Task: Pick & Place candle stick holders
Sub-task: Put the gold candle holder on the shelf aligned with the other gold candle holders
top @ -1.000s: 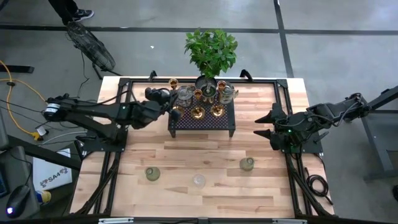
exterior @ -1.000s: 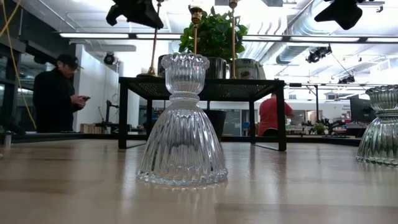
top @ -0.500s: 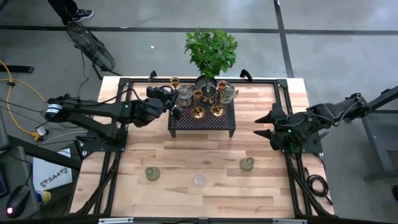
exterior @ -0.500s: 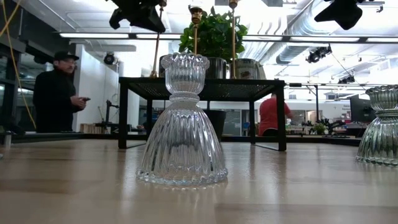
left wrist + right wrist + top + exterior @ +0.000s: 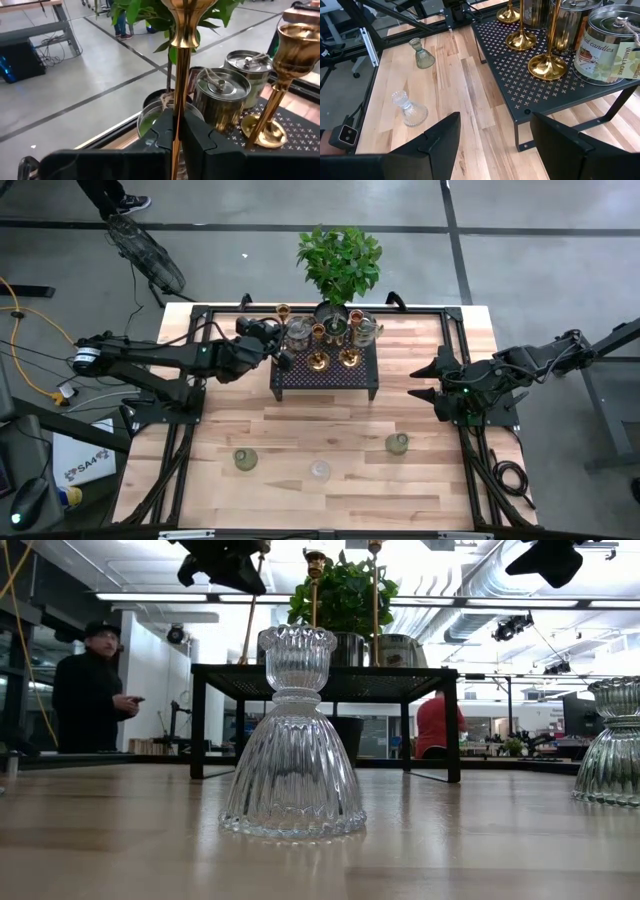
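On the wooden table point(image 5: 330, 430) the black stand point(image 5: 325, 380) carries brass sticks; my left gripper point(image 5: 176, 131) pinches one slim, shiny brass stick point(image 5: 181, 65) at its left side. My right gripper point(image 5: 495, 132) waits wide.

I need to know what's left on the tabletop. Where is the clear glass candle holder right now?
In the high view the clear glass holder stands on the table's near middle, between two greenish holders, in front of the black stand.
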`<action>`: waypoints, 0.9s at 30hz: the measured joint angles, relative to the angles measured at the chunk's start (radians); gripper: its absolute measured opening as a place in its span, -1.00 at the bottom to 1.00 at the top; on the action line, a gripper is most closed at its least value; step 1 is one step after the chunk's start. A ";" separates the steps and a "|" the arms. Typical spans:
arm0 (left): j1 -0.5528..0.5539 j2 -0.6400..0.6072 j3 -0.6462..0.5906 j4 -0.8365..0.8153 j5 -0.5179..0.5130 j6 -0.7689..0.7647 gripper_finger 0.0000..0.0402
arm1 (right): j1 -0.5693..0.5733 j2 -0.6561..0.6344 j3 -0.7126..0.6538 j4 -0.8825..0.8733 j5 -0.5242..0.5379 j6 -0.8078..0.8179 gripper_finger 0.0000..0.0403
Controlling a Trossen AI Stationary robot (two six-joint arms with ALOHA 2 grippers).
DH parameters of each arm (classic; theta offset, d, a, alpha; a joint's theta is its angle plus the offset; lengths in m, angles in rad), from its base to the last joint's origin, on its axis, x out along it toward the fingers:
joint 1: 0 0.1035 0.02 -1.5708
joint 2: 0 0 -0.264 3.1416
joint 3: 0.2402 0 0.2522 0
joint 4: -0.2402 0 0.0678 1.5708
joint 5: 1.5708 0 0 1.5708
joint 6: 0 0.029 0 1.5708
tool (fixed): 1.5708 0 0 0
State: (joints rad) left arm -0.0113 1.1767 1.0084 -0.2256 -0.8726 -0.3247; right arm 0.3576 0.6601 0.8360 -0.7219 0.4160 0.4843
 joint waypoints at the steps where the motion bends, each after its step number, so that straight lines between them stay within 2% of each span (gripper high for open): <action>1: 0.000 0.000 0.000 0.000 0.005 0.009 -0.95 | 0.000 0.000 0.000 0.000 0.000 0.000 0.16; 17: 0.000 0.000 -0.001 0.043 0.007 0.014 -0.95 | 0.000 0.000 0.000 0.000 0.000 0.000 0.16; 27: 0.000 -0.001 -0.073 0.156 0.008 0.014 -0.95 | 0.000 0.000 0.000 0.000 0.000 0.000 0.16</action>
State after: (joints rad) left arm -0.0113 1.1759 0.9351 -0.0701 -0.8647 -0.3102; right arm 0.3576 0.6600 0.8360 -0.7219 0.4160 0.4843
